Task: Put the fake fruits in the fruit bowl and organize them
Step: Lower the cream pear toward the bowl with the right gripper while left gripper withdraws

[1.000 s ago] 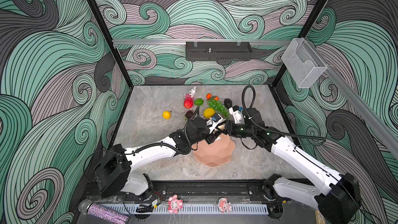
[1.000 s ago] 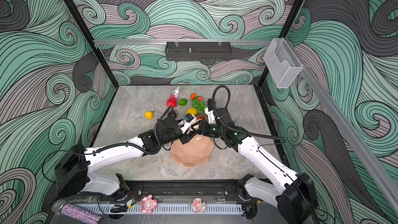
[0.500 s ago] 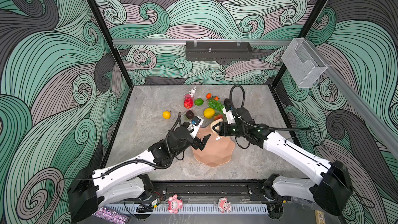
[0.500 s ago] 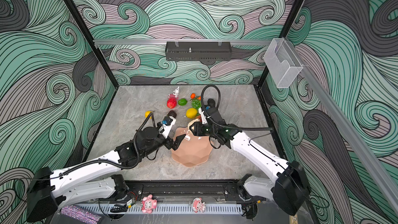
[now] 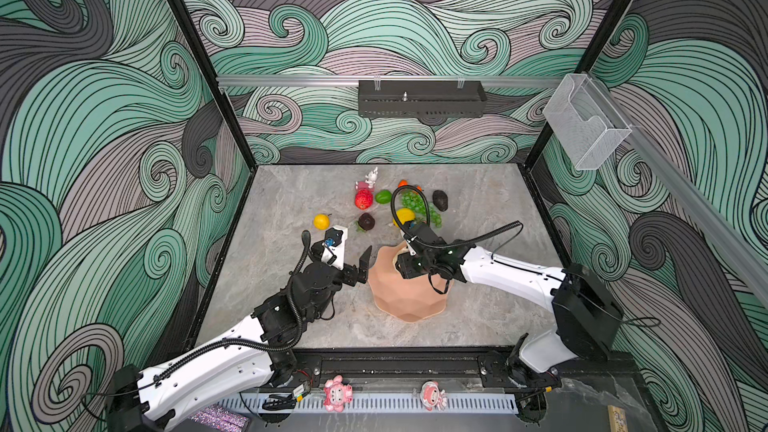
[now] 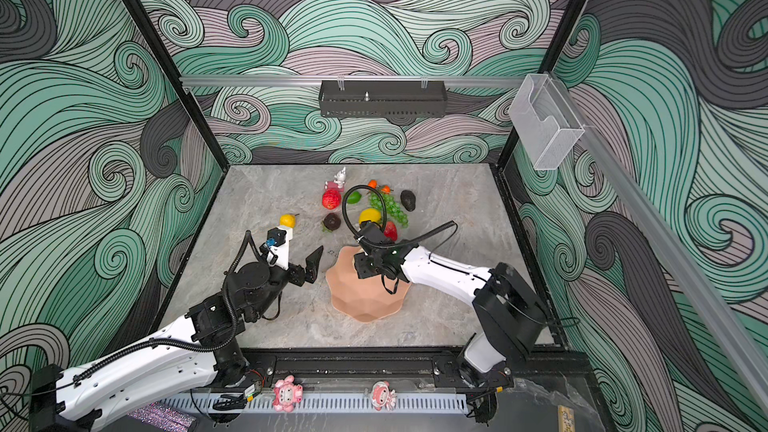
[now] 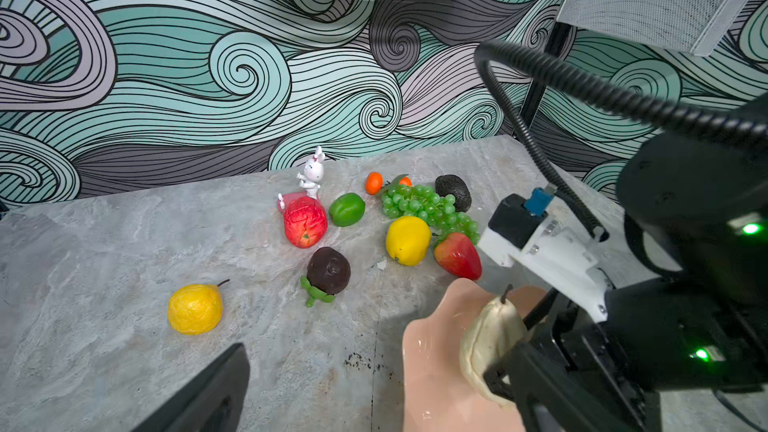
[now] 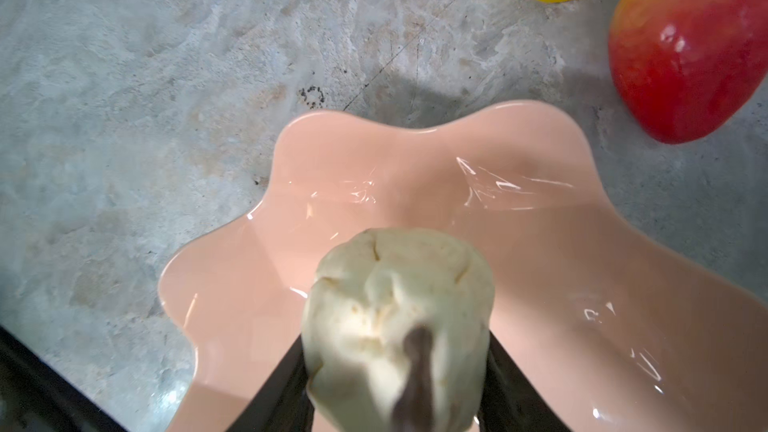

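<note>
The salmon-pink fruit bowl (image 5: 409,305) stands front and centre in both top views, with nothing lying in it. My right gripper (image 8: 395,367) hangs over its far side, shut on a cream knobbly pear-shaped fruit (image 7: 490,338). My left gripper (image 5: 353,261) stands wide open and holds nothing, just left of the bowl. On the table behind lie a stemmed lemon (image 5: 321,221), a red apple (image 5: 363,199), a lime (image 5: 382,196), grapes (image 5: 415,203), an avocado (image 5: 440,200), a second lemon (image 5: 405,216), a dark round fruit (image 5: 366,222), small oranges (image 5: 402,183) and a strawberry (image 7: 457,255).
A white rabbit figurine (image 5: 371,177) stands behind the apple. A black rack (image 5: 419,98) hangs on the back wall and a clear mesh basket (image 5: 586,126) on the right wall. Two pink dolls (image 5: 337,393) sit on the front rail.
Both grippers were close together over the bowl's far rim. The left one has opened wide and drawn back to the left; the right one stays over the bowl with the cream fruit.
</note>
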Available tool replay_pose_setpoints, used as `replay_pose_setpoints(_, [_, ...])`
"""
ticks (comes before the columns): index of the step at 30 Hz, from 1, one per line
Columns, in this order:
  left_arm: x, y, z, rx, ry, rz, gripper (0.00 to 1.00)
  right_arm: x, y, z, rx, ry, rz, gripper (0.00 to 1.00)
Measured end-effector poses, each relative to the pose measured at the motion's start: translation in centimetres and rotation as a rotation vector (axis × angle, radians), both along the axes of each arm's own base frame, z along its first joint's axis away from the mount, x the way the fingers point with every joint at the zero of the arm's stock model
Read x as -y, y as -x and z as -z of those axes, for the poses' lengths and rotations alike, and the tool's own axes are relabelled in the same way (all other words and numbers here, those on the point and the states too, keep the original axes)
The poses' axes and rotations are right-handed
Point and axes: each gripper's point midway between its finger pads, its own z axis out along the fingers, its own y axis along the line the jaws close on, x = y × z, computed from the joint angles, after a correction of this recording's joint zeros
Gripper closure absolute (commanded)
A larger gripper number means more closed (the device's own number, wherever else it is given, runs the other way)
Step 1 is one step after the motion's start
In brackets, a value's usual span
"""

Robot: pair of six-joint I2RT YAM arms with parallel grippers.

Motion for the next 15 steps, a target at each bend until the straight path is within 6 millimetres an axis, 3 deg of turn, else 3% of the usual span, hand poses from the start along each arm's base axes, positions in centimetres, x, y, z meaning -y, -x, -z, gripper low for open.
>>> replay_pose_setpoints(7, [-0.1,0.0,0.0,-0.002,0.008,-0.009,0.01,0.4,-0.7,1.2,0.029,0.072,0.017,0.49])
replay_pose_setpoints(15, [-0.2,-0.1,0.1,-0.003,0.005,-0.013,0.01,0.2,-0.3,2.4,0.047,0.153,-0.002,0.47])
